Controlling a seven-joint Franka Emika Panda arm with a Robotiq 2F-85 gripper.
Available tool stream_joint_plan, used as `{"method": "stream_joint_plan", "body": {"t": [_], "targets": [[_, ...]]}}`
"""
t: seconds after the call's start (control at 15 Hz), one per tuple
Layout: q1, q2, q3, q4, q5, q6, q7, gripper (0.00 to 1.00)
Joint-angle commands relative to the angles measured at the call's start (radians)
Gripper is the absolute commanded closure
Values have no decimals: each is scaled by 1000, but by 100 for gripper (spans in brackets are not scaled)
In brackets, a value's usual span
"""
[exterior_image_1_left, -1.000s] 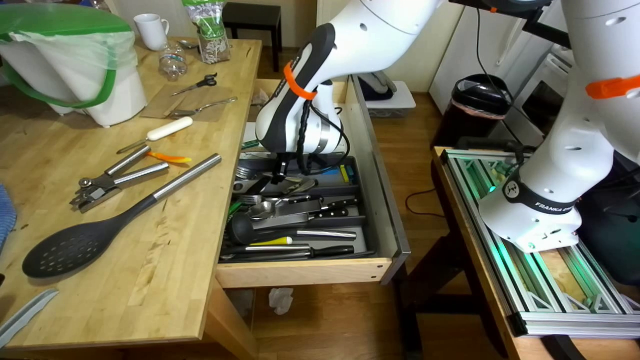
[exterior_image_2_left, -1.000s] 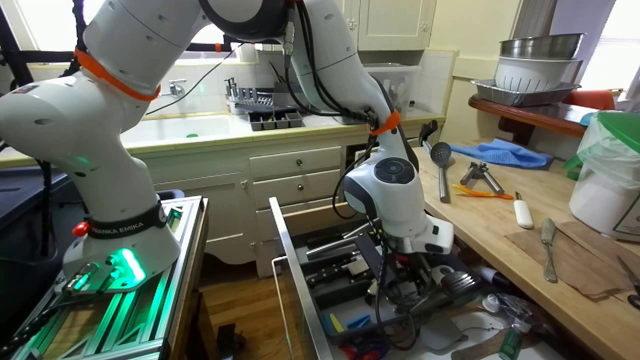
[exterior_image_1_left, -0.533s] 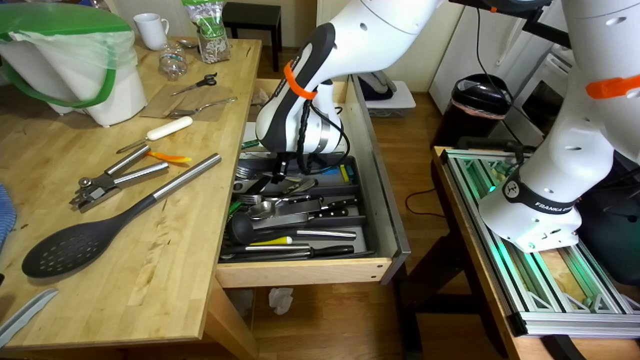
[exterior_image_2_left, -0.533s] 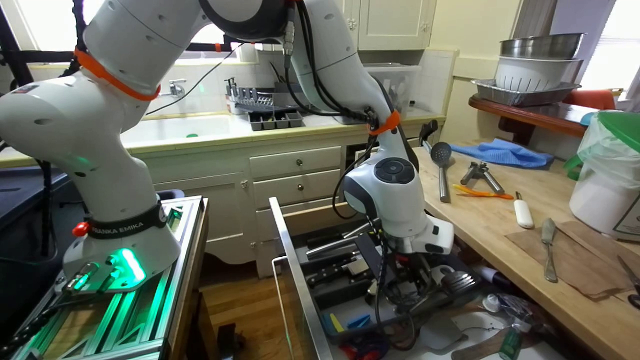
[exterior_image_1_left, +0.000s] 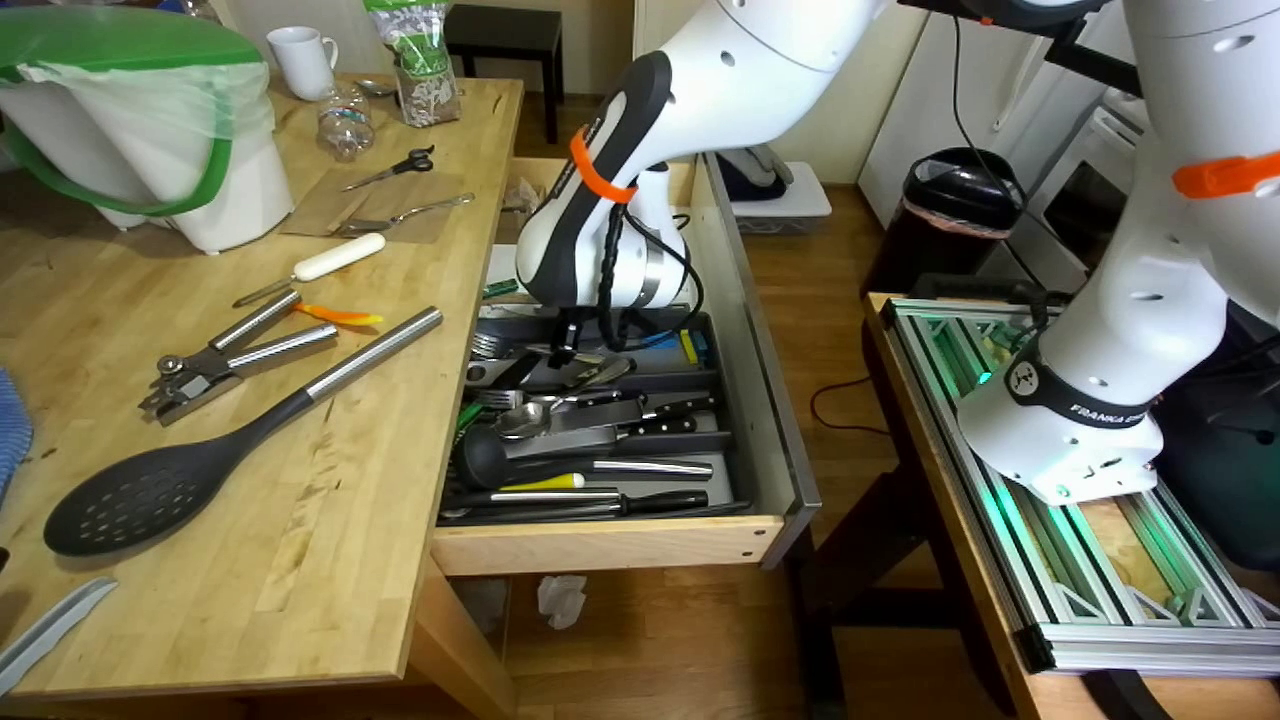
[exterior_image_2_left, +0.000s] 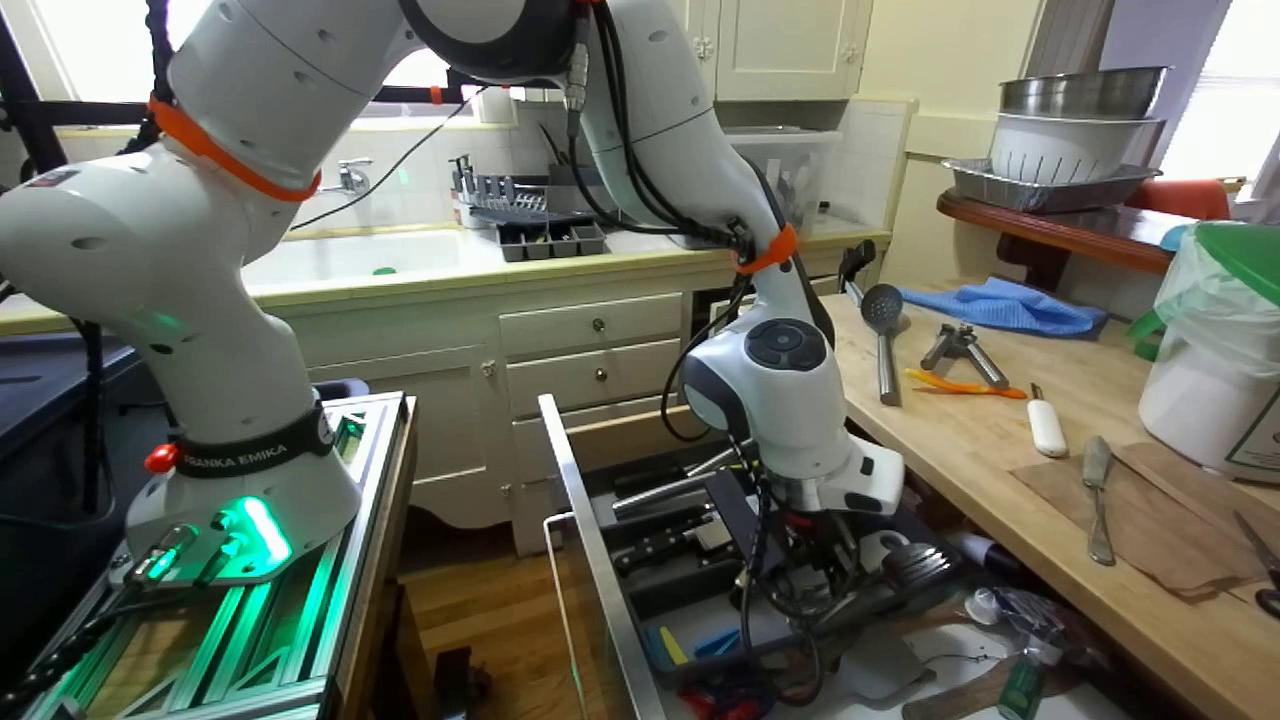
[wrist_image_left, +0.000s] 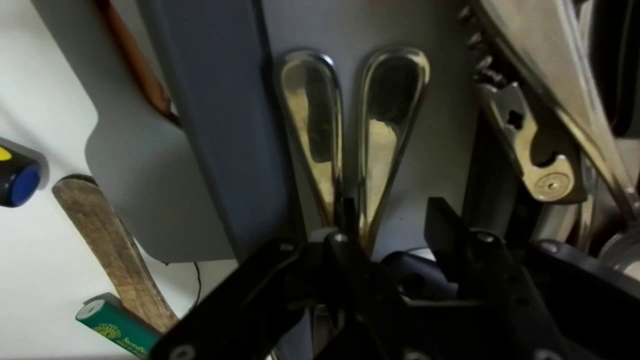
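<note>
In the wrist view my gripper stands partly open over a cutlery compartment. Its left finger dips between two shiny metal handles, the left handle and the right handle. The right handle runs down into the space between the fingers, nearer the left one, with a gap on its other side. Whether the left finger touches either handle I cannot tell, and their lower ends are hidden by the gripper. In an exterior view the black gripper reaches into the grey cutlery tray inside the pulled-out drawer.
A corkscrew lies in the tray to the right. Beyond the tray wall are a grey flat spatula, a wooden piece and a green box. Knives fill nearby compartments. A slotted spoon lies on the counter.
Within the last half second the hand and forearm have shifted slightly, to the right in an exterior view. The drawer's contents look the same.
</note>
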Motion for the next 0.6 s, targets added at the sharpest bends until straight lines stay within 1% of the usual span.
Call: {"method": "stream_joint_plan", "body": {"t": [0.0,0.2,0.4,0.47,0.53], "targets": [[13,13,-18,-4,-7,-10,26,60],[-1,18,-2,7,1,-9,10,65],[-4,25,1,12,0,-11,5,75],[-10,27,9,16,2,-14,-3,73],[-15,31,14,19,2,-15,-9,78]]}}
